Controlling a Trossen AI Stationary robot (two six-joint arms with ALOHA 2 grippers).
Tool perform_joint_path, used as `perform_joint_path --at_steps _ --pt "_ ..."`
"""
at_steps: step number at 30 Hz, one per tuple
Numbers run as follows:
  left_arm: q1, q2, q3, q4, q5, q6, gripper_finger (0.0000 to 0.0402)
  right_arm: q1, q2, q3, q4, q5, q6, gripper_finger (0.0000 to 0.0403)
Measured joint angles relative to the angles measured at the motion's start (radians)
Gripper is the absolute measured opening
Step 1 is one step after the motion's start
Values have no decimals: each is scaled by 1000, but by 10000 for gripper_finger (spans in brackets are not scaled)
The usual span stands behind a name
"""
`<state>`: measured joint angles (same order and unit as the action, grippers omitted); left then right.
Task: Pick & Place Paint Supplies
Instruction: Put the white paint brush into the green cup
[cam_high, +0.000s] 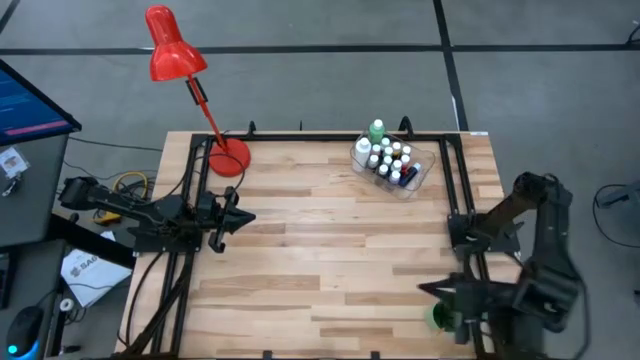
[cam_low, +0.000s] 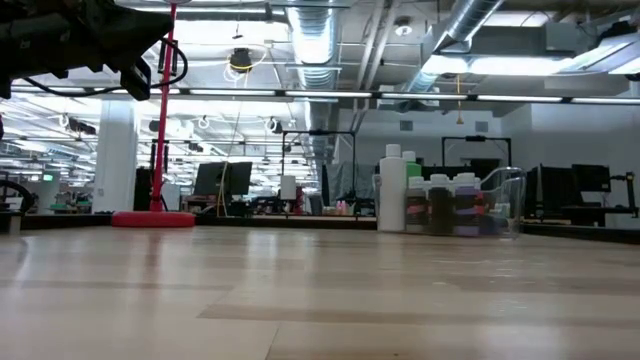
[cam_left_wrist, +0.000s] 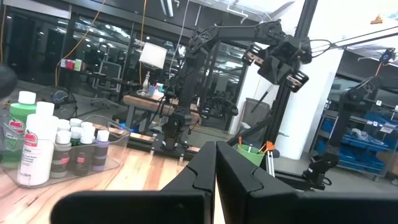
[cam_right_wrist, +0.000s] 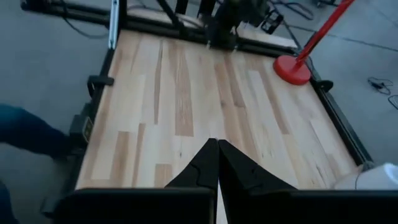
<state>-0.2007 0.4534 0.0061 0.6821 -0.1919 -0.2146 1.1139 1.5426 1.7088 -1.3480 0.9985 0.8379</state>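
Observation:
The paint supplies, small white-capped bottles plus a taller green bottle (cam_high: 376, 130) and a taller white one (cam_left_wrist: 37, 146), stand in a clear plastic tub (cam_high: 418, 175) at the table's far right. In the low view the bottles (cam_low: 440, 205) rest upright on the tub's floor. A green cup (cam_high: 437, 317) stands at the near right edge, with thin sticks (cam_left_wrist: 252, 149) rising from it. My left gripper (cam_high: 250, 216) hovers shut over the table's left side, holding nothing. My right gripper (cam_high: 422, 290) is raised above the near right corner, beside the cup, shut and empty (cam_right_wrist: 217, 149).
A red desk lamp (cam_high: 172, 55) has its round base (cam_high: 229, 160) on the far left of the table. A black metal frame (cam_high: 455, 185) runs along the table's edges. Bare wood (cam_high: 330, 240) spans the middle between the two arms.

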Motion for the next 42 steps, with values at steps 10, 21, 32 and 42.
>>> perform_joint_path --at_steps 10,21,32,42 --pt "0 0 0 0 1 0 2 215 -10 -40 -222 133 447 0" --pt "0 0 0 0 4 0 2 194 28 -182 -214 148 616 0" --pt "0 0 0 0 4 0 2 192 56 -268 -73 112 682 0" --pt "0 0 0 0 0 0 2 193 133 -279 -21 65 693 0"
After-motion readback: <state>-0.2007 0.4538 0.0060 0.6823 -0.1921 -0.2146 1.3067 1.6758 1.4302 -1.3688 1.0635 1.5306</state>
